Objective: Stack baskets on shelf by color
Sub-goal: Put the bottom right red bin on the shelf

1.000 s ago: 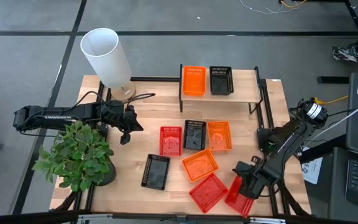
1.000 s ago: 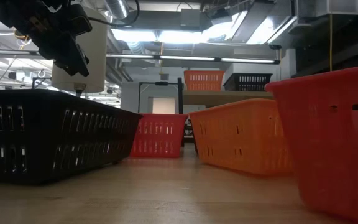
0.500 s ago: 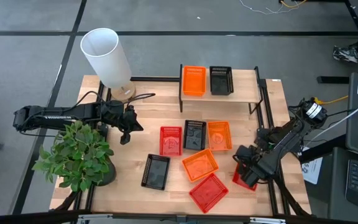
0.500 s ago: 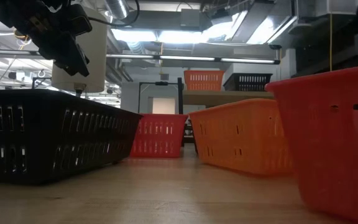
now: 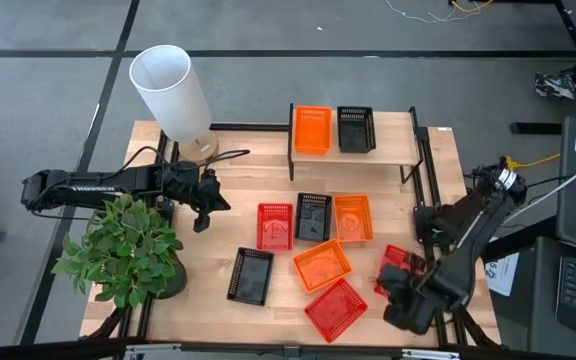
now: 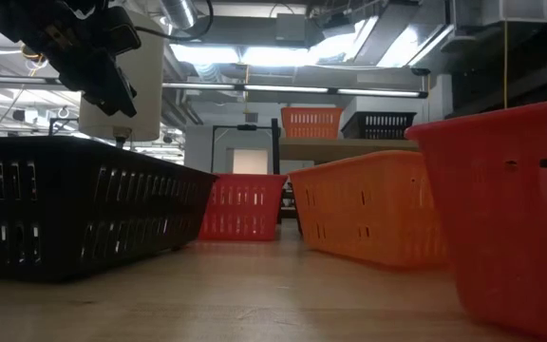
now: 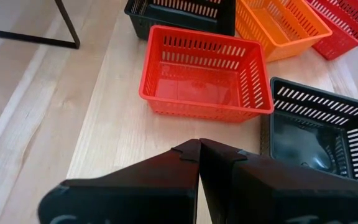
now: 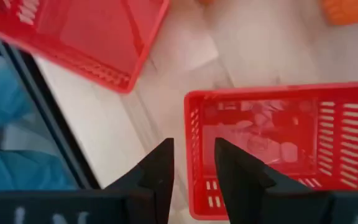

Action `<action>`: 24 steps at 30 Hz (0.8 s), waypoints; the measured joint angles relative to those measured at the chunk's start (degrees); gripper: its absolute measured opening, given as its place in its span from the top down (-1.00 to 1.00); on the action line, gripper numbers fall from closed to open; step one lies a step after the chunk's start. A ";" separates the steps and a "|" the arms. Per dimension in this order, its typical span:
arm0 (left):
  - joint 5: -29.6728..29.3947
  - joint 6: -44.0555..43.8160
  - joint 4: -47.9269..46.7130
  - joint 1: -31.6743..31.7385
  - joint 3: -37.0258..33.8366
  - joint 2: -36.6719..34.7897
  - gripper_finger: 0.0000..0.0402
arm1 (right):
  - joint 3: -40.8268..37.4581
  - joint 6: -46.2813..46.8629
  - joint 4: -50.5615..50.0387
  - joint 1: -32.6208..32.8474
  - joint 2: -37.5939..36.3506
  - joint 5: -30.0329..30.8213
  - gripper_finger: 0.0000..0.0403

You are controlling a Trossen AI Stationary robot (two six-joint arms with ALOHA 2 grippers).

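On the shelf (image 5: 388,150) stand an orange basket (image 5: 313,130) and a black basket (image 5: 356,130). On the table lie a red basket (image 5: 274,226), a black basket (image 5: 313,216), two orange baskets (image 5: 353,218) (image 5: 321,265), a second black basket (image 5: 251,275) and a second red basket (image 5: 335,308). A third red basket (image 5: 398,266) sits flat near the right edge. My right gripper (image 8: 192,144) is open just above that basket's end wall (image 8: 191,155), one finger to each side of it. My left gripper (image 7: 199,146) is shut and hovers left of the first red basket (image 7: 204,74).
A potted plant (image 5: 128,250) and a white lamp (image 5: 168,90) occupy the table's left side. A black rail (image 8: 48,118) marks the table edge next to my right gripper. In the low view the near black basket (image 6: 74,204) and red basket (image 6: 511,209) block much of the table.
The third red basket was tilted at the near right corner. It has travelled toward the far edge with my right gripper. It now lies flat on the table beside the orange basket. My right arm has since drawn back toward the near edge.
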 joint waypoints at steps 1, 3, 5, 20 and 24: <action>0.00 0.00 0.00 0.02 0.00 0.00 1.00 | -0.02 -0.29 -0.41 0.59 1.22 -0.57 0.43; 0.00 0.00 0.00 0.02 0.00 0.00 1.00 | -0.15 -1.49 -0.59 1.70 4.01 -1.87 0.43; 0.00 0.00 0.00 0.01 0.00 -0.01 1.00 | -0.21 -1.70 -0.44 2.62 6.81 -2.11 0.43; 0.02 -0.02 0.00 0.02 0.00 0.00 1.00 | -0.22 -1.25 0.49 3.31 12.43 -3.20 0.43; 0.02 -0.01 0.00 0.01 0.00 -0.02 1.00 | -0.22 -1.05 0.94 3.31 14.25 -3.31 0.43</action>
